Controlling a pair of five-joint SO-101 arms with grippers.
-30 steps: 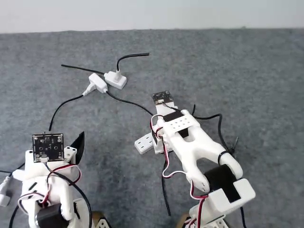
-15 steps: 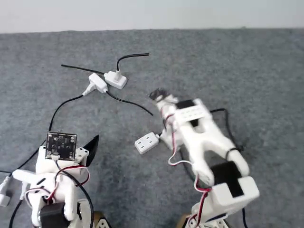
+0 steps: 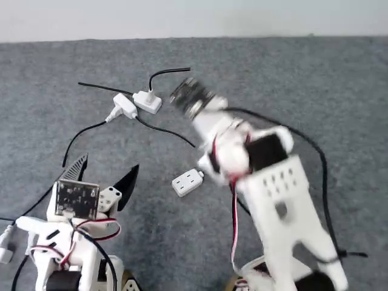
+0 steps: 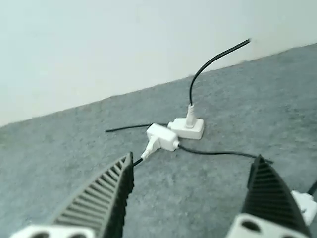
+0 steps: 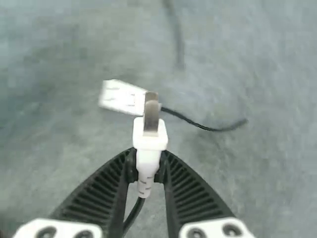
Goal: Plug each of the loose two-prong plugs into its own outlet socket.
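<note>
My right gripper [image 5: 147, 154] is shut on a white two-prong plug [image 5: 150, 133], prongs pointing away, its black cord trailing back between the fingers. Beyond the prongs lies a white outlet socket [image 5: 120, 96], which in the high view [image 3: 187, 182] sits mid-table beside the raised right arm [image 3: 242, 151]. My left gripper [image 3: 108, 163] stands open near the front left, fingers wide apart [image 4: 194, 159], holding nothing. Farther back lie two white socket blocks [image 4: 187, 128] [image 4: 161, 138] with cords attached, also seen from above [image 3: 147, 100] [image 3: 124, 107].
Black cords [image 3: 163, 130] snake across the grey carpet between the far blocks and the arms. Another white plug [image 3: 5, 242] lies at the left edge by the left arm's base. A pale wall [image 4: 124, 44] bounds the far side.
The right arm has risen straight up, off the mid-table outlet socket, carrying the plug. The left gripper has shifted right and both its fingers now show spread wide.
</note>
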